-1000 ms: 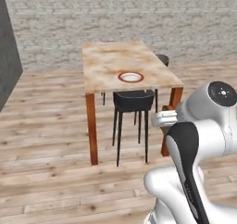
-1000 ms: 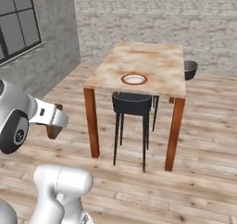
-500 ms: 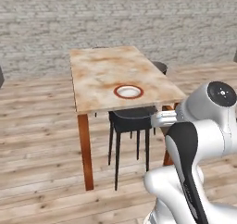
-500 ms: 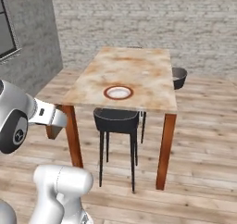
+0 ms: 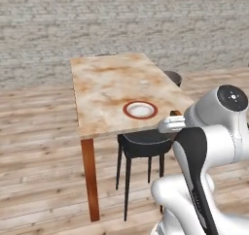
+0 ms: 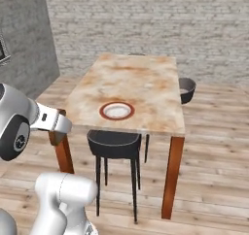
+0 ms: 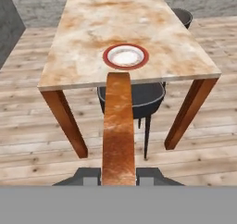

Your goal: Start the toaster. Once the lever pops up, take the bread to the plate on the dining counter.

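Note:
My gripper (image 7: 118, 174) is shut on the bread (image 7: 118, 126), a brown-crusted slice seen edge-on that runs up the middle of the hand view. Straight beyond it stands the dining counter (image 7: 92, 28), with a beige rust-stained top and reddish-brown legs. The white plate with a red rim (image 7: 125, 56) lies near the counter's near edge, and the slice's far end lines up just below it. From the base the plate (image 5: 140, 109) (image 6: 117, 110) sits on the counter (image 5: 107, 83) (image 6: 141, 78) ahead of the arm. The toaster is out of view.
A black stool (image 5: 143, 142) (image 6: 114, 144) (image 7: 143, 98) is tucked under the counter's near end, below the plate. Another dark stool (image 5: 172, 77) (image 6: 187, 88) stands at the counter's right side. A brick wall runs behind, a grey wall (image 6: 24, 35) stands at the left, and wooden floor surrounds the counter.
The whole picture has shifted: the base has driven closer, and the counter and plate now stand larger and more centred. My gripper stays shut on the bread.

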You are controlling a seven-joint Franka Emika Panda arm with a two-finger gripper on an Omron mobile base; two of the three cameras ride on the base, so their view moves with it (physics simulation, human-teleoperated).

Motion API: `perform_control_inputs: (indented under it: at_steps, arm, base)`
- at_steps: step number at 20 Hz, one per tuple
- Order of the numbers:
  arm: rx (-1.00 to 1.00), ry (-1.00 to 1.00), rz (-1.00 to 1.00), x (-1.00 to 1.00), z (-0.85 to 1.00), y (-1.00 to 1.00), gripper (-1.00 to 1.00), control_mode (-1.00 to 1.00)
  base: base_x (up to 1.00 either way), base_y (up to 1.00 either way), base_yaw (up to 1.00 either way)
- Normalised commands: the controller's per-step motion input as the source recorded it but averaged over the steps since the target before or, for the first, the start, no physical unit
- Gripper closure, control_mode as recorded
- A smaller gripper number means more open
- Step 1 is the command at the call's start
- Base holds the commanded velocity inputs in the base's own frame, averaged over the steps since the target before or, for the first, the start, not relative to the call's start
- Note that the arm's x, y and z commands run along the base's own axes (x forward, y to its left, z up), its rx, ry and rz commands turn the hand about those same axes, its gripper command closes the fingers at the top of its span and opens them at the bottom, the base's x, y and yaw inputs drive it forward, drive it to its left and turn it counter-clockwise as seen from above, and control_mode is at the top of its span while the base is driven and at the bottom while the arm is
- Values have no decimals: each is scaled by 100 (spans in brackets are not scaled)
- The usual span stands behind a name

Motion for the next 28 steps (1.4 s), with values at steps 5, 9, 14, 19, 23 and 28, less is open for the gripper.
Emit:
perform_control_inputs:
  at_steps: [5,9,14,19,23,28]
  arm:
    - [0,0,0,0,0,0,100,100]
    - [0,0,0,0,0,0,100,100]
    - [0,0,0,0,0,0,100,100]
    - [0,0,0,0,0,0,100,100]
    - [0,0,0,0,0,0,100,100]
    - [0,0,0,0,0,0,100,100]
  base:
    - [42,-25,0]
    - [43,-29,0]
    - [54,-34,0]
    - [49,-26,0]
    - [45,-13,0]
    - [33,-6,0]
